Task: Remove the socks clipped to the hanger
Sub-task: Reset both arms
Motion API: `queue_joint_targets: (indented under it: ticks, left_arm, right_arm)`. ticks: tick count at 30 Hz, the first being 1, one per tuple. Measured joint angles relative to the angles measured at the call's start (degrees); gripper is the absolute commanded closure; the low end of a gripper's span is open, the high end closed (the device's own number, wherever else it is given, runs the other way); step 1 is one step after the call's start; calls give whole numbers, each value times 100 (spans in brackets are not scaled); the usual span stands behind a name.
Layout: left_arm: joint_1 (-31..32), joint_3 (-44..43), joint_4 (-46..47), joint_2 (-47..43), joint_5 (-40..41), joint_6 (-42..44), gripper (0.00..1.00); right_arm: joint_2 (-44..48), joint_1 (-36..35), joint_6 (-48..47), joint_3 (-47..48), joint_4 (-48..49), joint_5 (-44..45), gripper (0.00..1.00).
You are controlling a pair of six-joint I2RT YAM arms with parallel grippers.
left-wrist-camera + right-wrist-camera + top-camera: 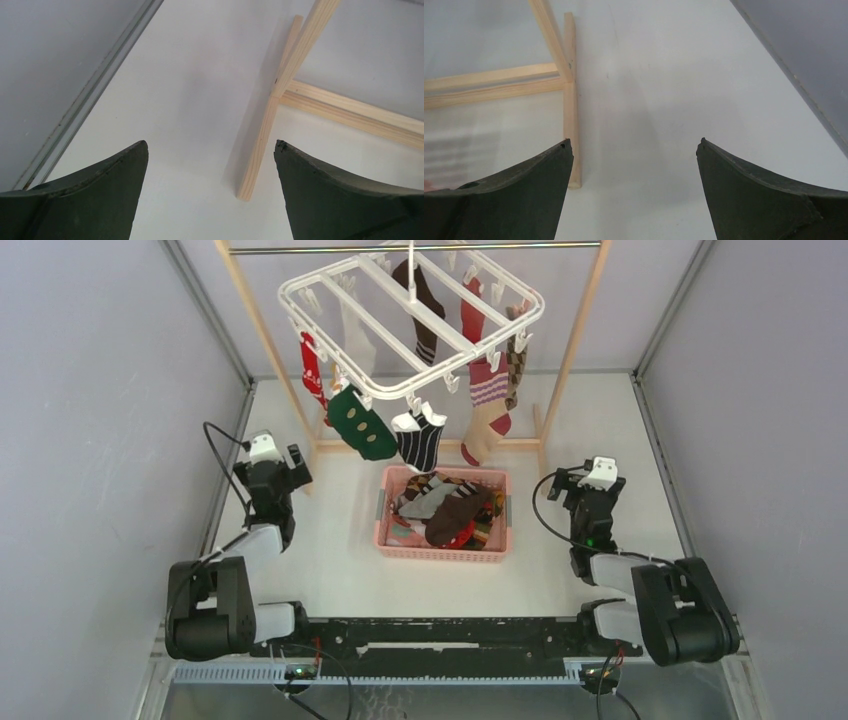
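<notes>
The white hanger [345, 315] hangs from the wooden rack's top bar at the back. Several socks are clipped to it: a red one [313, 375], a green one [362, 426], a dark striped one [418, 440], a dark brown one [425, 315], a red-striped one [487, 400], a brown argyle one [516, 365]. My left gripper [272, 462] is open and empty, left of the basket, below the hanger. In the left wrist view it [211, 150] faces the table and the rack's foot. My right gripper [595, 483] is open and empty, right of the basket; it also shows in the right wrist view [634, 145].
A pink slatted basket [383, 515] with several loose socks sits mid-table under the hanger. The light wooden rack [580, 330] stands at the back; its left foot [260, 145] and right foot [571, 125] lie on the table. Grey walls close both sides.
</notes>
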State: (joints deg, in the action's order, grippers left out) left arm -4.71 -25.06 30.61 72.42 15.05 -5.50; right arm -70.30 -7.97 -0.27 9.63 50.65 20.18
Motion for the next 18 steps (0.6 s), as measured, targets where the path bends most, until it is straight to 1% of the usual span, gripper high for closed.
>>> queue_joint_targets:
  ticks: [5, 11, 15, 18]
  left_arm:
    - [-2, 103, 426, -2, -76, 0, 0]
    - [-13, 793, 1082, -199, -208, 17, 0]
    - [-20, 957, 1390, -225, -437, 107, 0]
    - [-20, 964, 1622, -225, -601, 164, 0]
  right_arm:
    - [-278, 35, 68, -48, 422, 24, 0]
    - [-570, 402, 304, -280, 1202, -109, 0]
    - [-605, 490, 354, -293, 1255, -262, 0]
    - [-619, 490, 321, -197, 1117, -560, 0]
